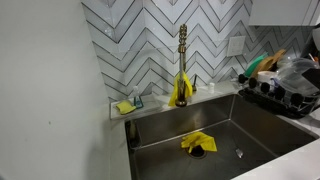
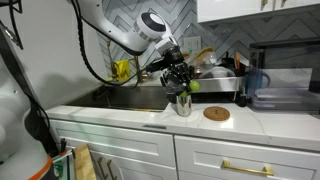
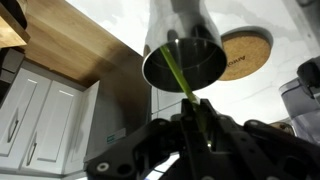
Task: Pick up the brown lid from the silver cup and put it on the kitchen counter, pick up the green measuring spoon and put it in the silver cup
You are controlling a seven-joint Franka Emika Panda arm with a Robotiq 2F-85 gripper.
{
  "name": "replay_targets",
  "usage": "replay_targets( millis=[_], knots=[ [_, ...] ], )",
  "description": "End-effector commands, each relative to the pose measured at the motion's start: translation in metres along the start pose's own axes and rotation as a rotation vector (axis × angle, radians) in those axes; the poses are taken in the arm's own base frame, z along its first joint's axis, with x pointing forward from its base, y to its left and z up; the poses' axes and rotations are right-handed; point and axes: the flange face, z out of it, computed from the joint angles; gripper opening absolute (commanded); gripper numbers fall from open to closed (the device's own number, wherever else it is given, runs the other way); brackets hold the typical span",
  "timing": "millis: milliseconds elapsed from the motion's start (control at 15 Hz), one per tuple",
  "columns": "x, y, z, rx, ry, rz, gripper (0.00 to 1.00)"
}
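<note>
- Black fingers (image 3: 215, 132) are clamped on a thin green plastic measuring spoon (image 3: 180, 76), which reaches into the shiny silver metal cup (image 3: 183, 60) at frame centre.
- A round brown cork lid (image 3: 246, 55) lies on the pale stone kitchen counter (image 2: 130, 116).

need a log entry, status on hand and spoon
Hand shut on green measuring spoon, its end inside silver cup. Brown lid on kitchen counter beside it. Nothing blocking.

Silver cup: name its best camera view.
Wrist view: silver cup seen close, green measuring spoon slanting into its mouth. In an exterior view it sits small beneath the pincer; an exterior view of the sink lacks it.
</note>
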Motion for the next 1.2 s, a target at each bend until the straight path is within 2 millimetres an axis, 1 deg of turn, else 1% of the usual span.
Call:
replay_targets(
  millis=[0, 67, 267, 333, 600, 667, 867, 1133],
  knots=[
    [-0.001, 0.002, 0.003, 0.004, -0.001, 0.023, 0.37],
    [-0.001, 0.002, 0.002, 0.008, -0.001, 0.025, 0.38],
    [0.000, 0.002, 0.002, 0.014, -0.001, 0.031, 0.59],
    [0.000, 0.002, 0.001, 0.015, 0.000, 0.034, 0.67],
    [0.006, 0.003, -0.007, 0.039, 0.005, 0.050, 0.96],
    [0.008, 0.003, -0.011, 0.050, 0.002, 0.054, 1.00],
    [0.014, 0.003, -0.020, 0.066, 0.007, 0.057, 1.00],
    [0.028, 0.005, -0.039, 0.116, 0.029, 0.050, 1.00]
  ],
)
